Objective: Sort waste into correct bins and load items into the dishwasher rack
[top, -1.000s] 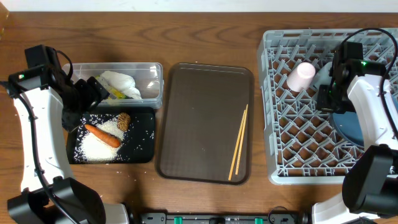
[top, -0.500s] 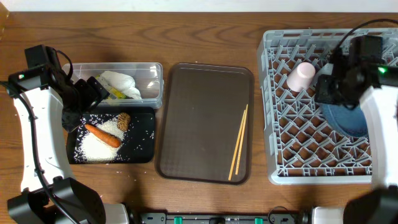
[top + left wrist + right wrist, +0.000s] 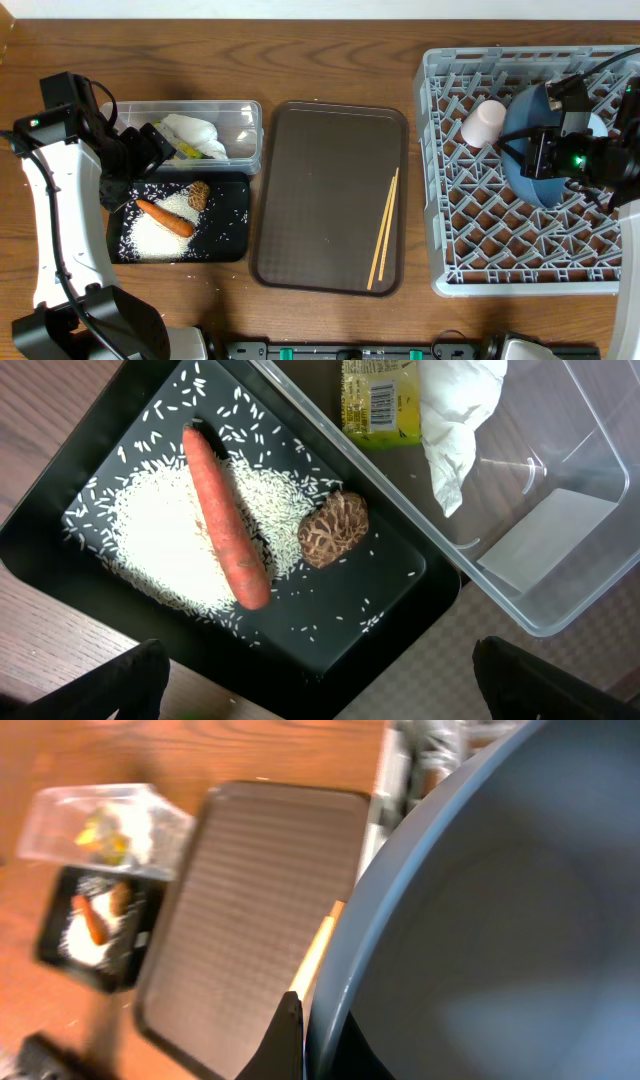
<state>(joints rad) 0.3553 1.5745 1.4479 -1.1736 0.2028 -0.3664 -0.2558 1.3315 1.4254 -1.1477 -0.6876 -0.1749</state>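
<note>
Since the earlier frame the right pincer [image 3: 548,155] has moved up and slightly left in the overhead view, and the dark-blue plate [image 3: 520,150], earlier lying low in the rack, now stands tipped on edge higher up, just right of the pink cup [image 3: 483,122]. Left arm, bins and brown serving tray [image 3: 320,190] unchanged. Right pincer is clamped together on the plate; in the right wrist view the smooth, glossy round rim fills the frame between two dark fingers [image 3: 290,1040]. Plate is over the upper right part of the grey lattice rack [image 3: 480,230], rigid plastic with upright pegs. Left pincer [image 3: 320,655] has its fingers spread wide apart, holding nothing, above the far edge of the shallow black tray [image 3: 230,240]. On that tray: a tapered orange carrot [image 3: 225,520], a rough brown seedy lump [image 3: 333,530], and scattered white rice [image 3: 160,540]. The adjoining clear tub [image 3: 560,550] holds a crumpled white napkin [image 3: 455,420] and a yellow-green wrapper [image 3: 380,400]. Thin wooden chopsticks [image 3: 384,228] lie on the ribbed brown tray's right side. Wood-grain table [image 3: 300,60].
</note>
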